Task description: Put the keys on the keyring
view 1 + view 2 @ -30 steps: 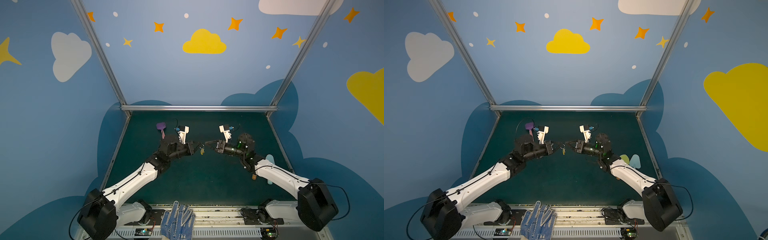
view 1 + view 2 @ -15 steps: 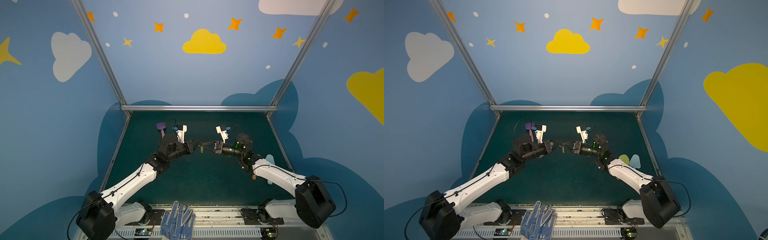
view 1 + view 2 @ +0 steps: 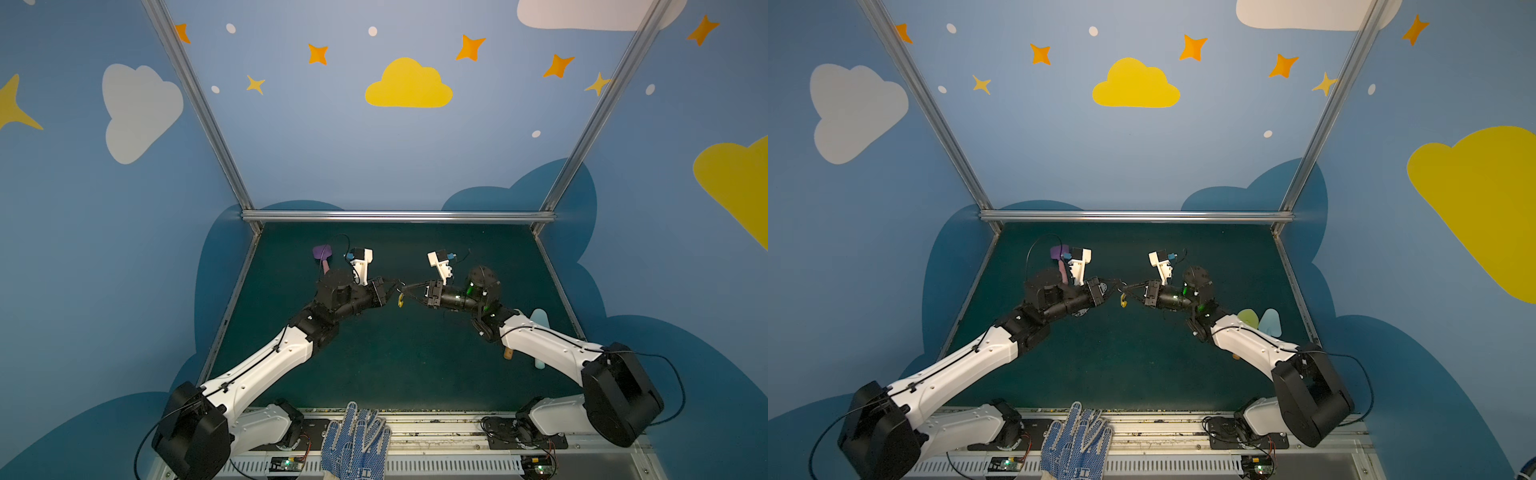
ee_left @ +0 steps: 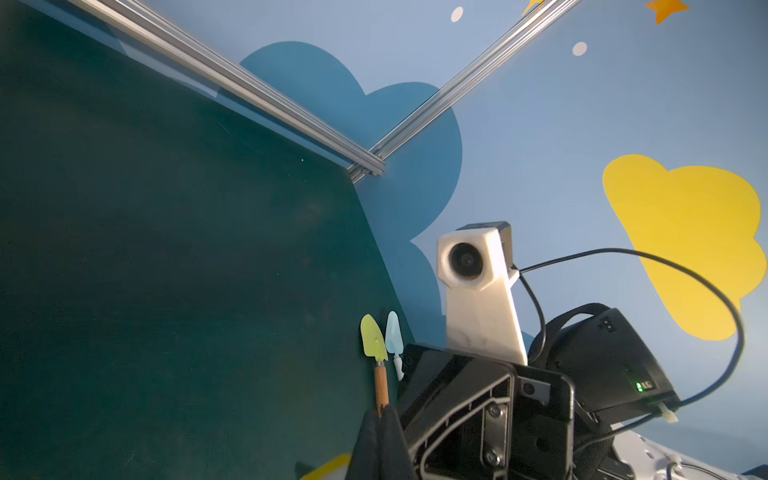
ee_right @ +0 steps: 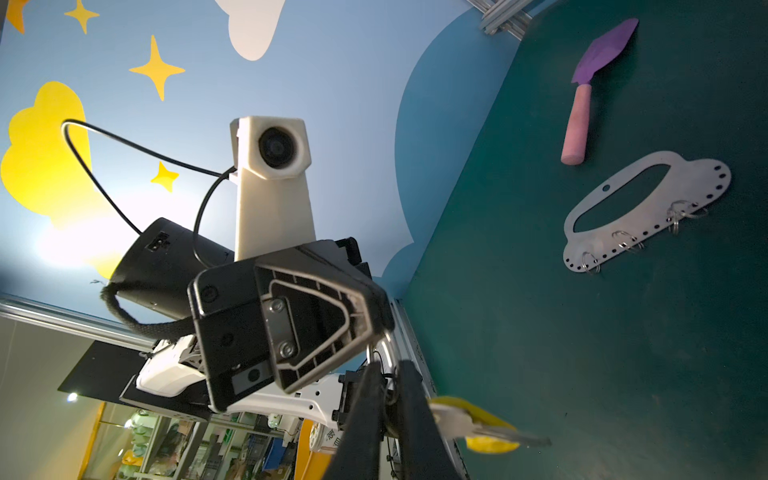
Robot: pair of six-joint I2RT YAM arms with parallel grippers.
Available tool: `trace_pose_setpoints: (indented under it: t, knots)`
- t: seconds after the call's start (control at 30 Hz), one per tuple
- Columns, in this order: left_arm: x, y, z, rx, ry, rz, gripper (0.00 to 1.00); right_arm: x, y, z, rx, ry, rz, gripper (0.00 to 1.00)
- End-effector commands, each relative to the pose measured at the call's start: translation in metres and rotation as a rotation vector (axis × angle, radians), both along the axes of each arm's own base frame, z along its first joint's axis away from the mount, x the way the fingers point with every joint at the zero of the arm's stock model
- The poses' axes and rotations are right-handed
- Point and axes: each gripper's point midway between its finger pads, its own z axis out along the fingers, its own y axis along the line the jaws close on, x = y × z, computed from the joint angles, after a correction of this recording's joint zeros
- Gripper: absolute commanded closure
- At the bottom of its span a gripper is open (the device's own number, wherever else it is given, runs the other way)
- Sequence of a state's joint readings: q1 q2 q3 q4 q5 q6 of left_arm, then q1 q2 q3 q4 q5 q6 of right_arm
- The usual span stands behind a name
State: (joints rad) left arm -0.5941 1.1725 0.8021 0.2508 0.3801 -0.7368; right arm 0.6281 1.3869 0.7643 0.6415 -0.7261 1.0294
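Mid-frame in both top views the left gripper [image 3: 395, 286] and right gripper [image 3: 410, 286] meet tip to tip above the green mat [image 3: 374, 365], the right's jaws still parted, the left's pinched shut on the keys [image 3: 400, 300], whose yellow tag hangs just below. Only the right wrist view shows the keyring [image 5: 698, 183], flat on the mat at upper right beside a purple trowel [image 5: 598, 62], well apart from the keys. A second ago the right gripper's jaws stood wider, short of the left's tips.

We've got a purple trowel [image 5: 602, 54] flat on the green mat [image 3: 395, 365], a yellow trowel [image 4: 373, 338] just beside a pale blue trowel [image 4: 393, 334], dotted gloves [image 3: 355, 440] up front.
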Motion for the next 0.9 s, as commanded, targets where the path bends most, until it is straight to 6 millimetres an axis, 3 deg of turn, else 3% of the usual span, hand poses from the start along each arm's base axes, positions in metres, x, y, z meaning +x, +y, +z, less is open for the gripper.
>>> trace_pose_setpoints:
  t: [0.0, 0.13, 0.3, 0.43, 0.67, 0.87]
  knots:
    - [-0.004, 0.0, 0.028, -0.044, -0.068, -0.007, 0.96, -0.001, 0.003, 0.017, 0.037, -0.048, 0.013, 0.95]
    - [-0.002, 0.007, 0.024, -0.035, -0.046, 0.035, 0.96, -0.001, 0.002, 0.013, 0.014, -0.045, 0.012, 0.99]
    - [-0.002, 0.017, 0.019, -0.008, -0.015, 0.045, 0.67, -0.001, -0.008, 0.003, -0.047, -0.041, 0.012, 1.0]
    - [-0.001, 0.028, 0.015, -0.002, 0.036, 0.022, 0.6, -0.003, -0.02, -0.008, -0.147, -0.048, 0.049, 1.0]
    - [-0.012, 0.018, -0.001, 0.058, 0.154, -0.166, 0.59, -0.017, -0.038, -0.026, -0.296, -0.064, 0.183, 1.0]
    - [-0.029, -0.002, -0.007, 0.025, 0.212, -0.367, 0.64, -0.031, -0.041, -0.018, -0.292, -0.096, 0.312, 1.0]
